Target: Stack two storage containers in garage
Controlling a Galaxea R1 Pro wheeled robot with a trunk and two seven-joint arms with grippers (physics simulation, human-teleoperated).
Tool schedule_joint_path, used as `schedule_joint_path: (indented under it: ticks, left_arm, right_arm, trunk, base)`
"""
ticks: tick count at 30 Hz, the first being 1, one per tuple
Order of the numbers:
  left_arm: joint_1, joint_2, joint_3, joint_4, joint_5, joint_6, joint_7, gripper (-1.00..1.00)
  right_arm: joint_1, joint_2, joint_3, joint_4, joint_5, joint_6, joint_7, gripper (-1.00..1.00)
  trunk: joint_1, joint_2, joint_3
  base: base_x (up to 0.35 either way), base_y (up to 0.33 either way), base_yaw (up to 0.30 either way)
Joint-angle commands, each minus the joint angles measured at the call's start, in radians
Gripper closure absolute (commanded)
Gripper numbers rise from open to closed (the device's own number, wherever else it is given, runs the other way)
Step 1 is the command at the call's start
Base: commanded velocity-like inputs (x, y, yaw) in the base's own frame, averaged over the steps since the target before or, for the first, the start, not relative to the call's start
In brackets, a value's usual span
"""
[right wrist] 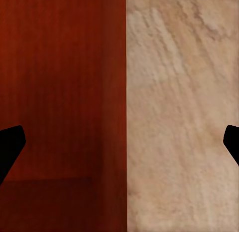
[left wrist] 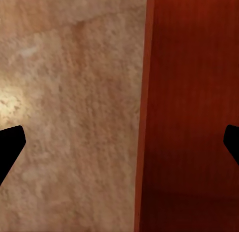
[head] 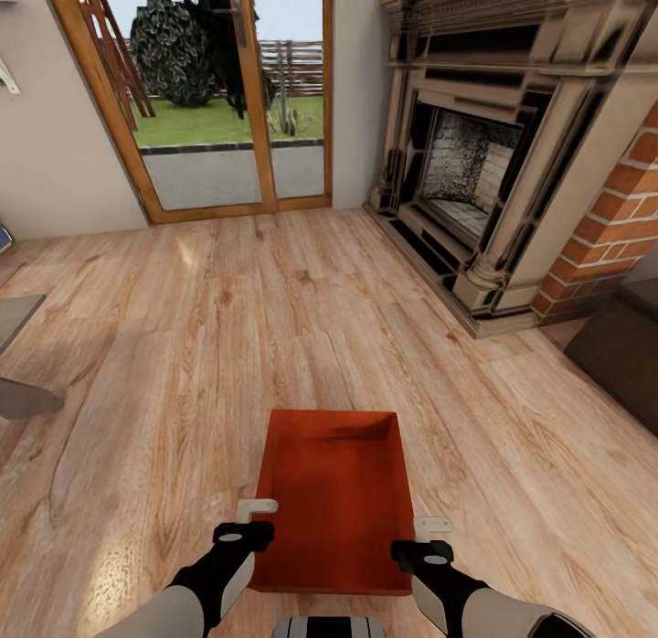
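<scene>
Between both end effectors, left (head: 259, 521) & right (head: 428, 539), sits one container (head: 334, 496); each spread astride a side wall, prob. for a two-handed lift.

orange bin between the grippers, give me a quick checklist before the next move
1. Storage container centred between both arms: ok, left gripper and right gripper sit at its two long sides.
2. Each gripper astride a side wall: ok in the wrist views, the wall runs between the fingertips and.
3. Fingers closed on the walls: not ok, both look open.
4. Container lifted off the wood floor: cannot tell.
5. Container empty: ok.
6. Fireplace away from the container: ok.
</scene>
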Motion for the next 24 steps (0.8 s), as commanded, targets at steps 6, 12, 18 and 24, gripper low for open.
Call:
schedule_joint_path:
  ticks: [6,12,18,24]
  left_arm:
    - [0.0,0.0,0.005,-0.004,-0.008,0.004,0.002,-1.0]
    - [0.0,0.0,0.004,-0.016,-0.009,-0.005,0.003,-1.0]
    - [0.0,-0.005,0.004,-0.019,-0.008,-0.008,0.01,-1.0]
    - [0.0,-0.008,0.004,-0.021,-0.007,-0.008,0.017,-1.0]
  right_arm:
    - [0.0,0.0,0.008,0.0,-0.01,-0.003,-0.003,-1.0]
    - [0.0,0.0,0.007,0.0,-0.01,-0.003,-0.003,-1.0]
    - [0.0,0.0,0.007,0.0,-0.01,-0.003,-0.003,-1.0]
    - [0.0,0.0,0.007,0.0,-0.01,-0.003,-0.003,-1.0]
  trunk:
    - [0.0,0.0,-0.001]
    - [0.0,0.0,-0.001]
    - [0.0,0.0,-0.001]
    - [0.0,0.0,-0.001]
  base:
    - [0.0,0.0,0.0]
    - [0.0,0.0,0.0]
    - [0.0,0.0,0.0]
    - [0.0,0.0,0.0]
